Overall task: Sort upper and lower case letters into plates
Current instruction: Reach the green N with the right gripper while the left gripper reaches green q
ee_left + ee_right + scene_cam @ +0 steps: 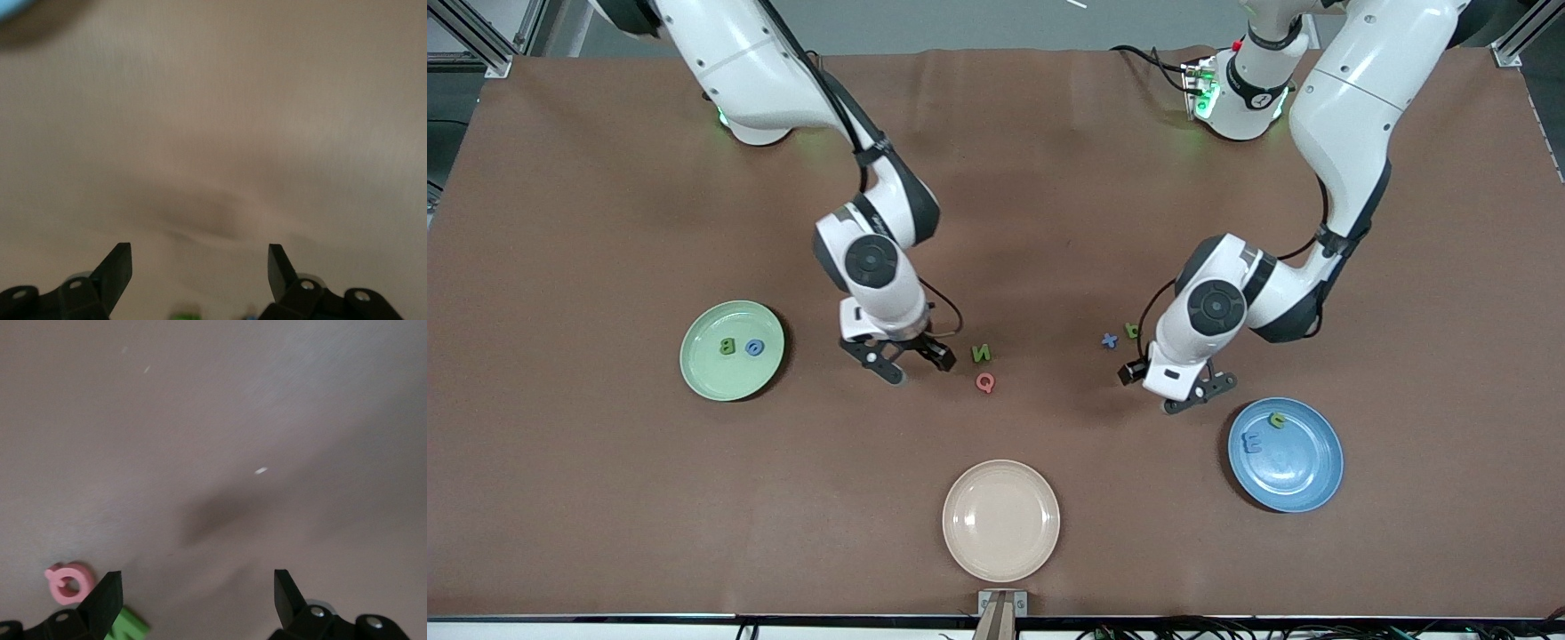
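Front view, left to right: mint plate (pixel 732 350) at mid-left has two letters in it, a green B (pixel 727 347) and a blue one (pixel 755 348). Right gripper (pixel 911 364) spread wide, empty, over cloth beside green N (pixel 981 353) and red Q (pixel 984 382) at centre. Blue x (pixel 1109 340) and a green letter (pixel 1131 332) are loose right of centre. Left gripper (pixel 1199 394) spread, empty. Blue plate (pixel 1303 480) at lower right has two letters. By my count four sorted, four left.

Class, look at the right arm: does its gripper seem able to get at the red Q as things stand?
Probably yes. The right gripper hangs open over bare table beside the red Q, with only the green N close by and nothing between them.
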Controlling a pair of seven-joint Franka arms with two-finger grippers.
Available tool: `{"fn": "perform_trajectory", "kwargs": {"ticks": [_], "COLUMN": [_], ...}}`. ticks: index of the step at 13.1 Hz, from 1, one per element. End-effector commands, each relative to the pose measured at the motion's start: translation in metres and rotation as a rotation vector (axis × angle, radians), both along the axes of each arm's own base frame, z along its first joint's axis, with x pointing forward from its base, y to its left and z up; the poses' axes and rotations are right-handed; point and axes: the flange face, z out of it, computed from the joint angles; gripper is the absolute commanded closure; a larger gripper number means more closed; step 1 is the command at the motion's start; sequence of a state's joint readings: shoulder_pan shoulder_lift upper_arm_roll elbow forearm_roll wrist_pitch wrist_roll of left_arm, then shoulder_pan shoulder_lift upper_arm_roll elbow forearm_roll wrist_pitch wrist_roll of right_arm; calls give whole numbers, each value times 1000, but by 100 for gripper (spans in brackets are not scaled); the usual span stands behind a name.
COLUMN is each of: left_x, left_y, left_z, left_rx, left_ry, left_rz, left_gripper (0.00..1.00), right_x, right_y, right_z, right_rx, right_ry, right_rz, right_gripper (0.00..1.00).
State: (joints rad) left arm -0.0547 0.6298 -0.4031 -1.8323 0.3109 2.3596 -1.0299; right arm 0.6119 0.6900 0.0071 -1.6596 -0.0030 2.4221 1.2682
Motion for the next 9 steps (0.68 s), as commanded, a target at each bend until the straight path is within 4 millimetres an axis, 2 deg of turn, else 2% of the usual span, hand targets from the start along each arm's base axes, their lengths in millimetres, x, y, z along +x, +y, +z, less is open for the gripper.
{"fn": "perform_trajectory", "kwargs": {"ticks": [1,4,7,9], "left_x": [-33,-54,-69,-75], "left_y": [2,-3,-2,-4], "left_z": [6,-5,-11,-15], "left_rx": [2,-6,1,5], "left_ry": [-32,-29,-18,-12], "left_rz": [17,22,9,0], "left_gripper": [20,30,35,38], "right_x": [4,-16,-34,-36], "right_y": [43,68,86,85], "right_z": [-8,-15,-27,-35], "right_rx": [-1,-68,-98,-157], "right_ry": [-35,-77,-83,-103], "right_rz": [8,315,485,576], "right_gripper": [0,0,0,6]}}
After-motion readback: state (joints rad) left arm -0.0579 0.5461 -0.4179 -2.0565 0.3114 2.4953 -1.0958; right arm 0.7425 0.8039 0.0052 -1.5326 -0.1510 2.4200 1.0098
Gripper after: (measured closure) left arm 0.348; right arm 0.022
